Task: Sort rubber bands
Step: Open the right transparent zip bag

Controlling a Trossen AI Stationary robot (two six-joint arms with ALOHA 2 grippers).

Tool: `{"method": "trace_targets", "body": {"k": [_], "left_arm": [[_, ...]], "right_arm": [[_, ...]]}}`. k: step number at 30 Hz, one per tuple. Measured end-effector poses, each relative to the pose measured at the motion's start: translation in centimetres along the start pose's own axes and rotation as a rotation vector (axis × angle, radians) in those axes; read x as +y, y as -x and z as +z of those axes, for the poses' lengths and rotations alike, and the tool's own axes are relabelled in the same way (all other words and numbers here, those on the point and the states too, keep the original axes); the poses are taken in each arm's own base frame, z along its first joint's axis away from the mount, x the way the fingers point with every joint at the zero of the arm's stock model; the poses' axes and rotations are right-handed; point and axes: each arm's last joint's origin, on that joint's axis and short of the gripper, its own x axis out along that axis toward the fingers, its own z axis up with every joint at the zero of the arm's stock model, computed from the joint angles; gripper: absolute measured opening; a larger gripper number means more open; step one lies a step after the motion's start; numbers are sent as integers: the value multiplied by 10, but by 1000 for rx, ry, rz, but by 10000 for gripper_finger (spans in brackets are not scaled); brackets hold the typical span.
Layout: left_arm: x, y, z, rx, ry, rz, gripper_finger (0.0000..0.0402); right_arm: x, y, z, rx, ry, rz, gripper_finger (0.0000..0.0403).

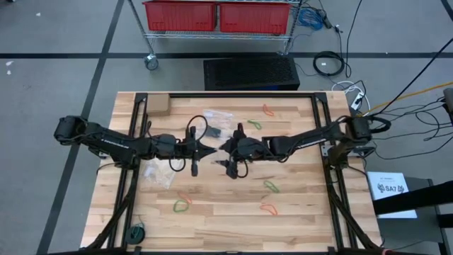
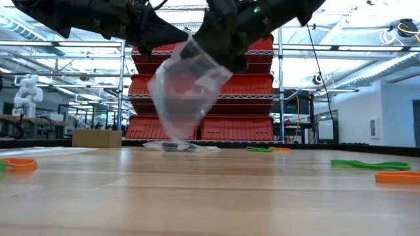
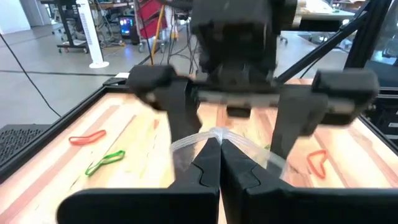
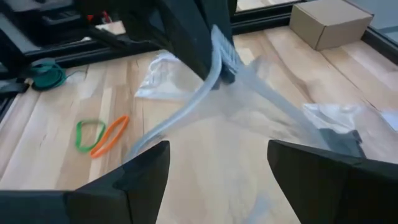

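Above the wooden table [image 1: 212, 212], a clear bag [image 2: 184, 92] is being pinched by the closed left gripper [image 3: 217, 163] while the right gripper [image 4: 217, 165], spread wide, is probably being positioned to open it for rubber bands [image 1: 269, 186].

Two dark jointed arms — black cables looped at wrists.

Beyond my wooden table [image 1: 212, 212] lies grey floor [image 1: 56, 71] crossed by dark lines; a wire shelf rack [image 1: 219, 35] holding red bins [image 1: 180, 15] stands at the far side
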Motion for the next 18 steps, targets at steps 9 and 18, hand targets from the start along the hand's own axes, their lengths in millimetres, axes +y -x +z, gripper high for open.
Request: {"method": "trace_targets", "body": {"k": [9, 18], "left_arm": [[1, 0, -2, 9, -2, 2, 0], [1, 1, -3, 14, -3, 2, 0]], "right_arm": [[2, 36, 11, 47, 22, -25, 263], [6, 81, 23, 57, 32, -10, 263]]}}
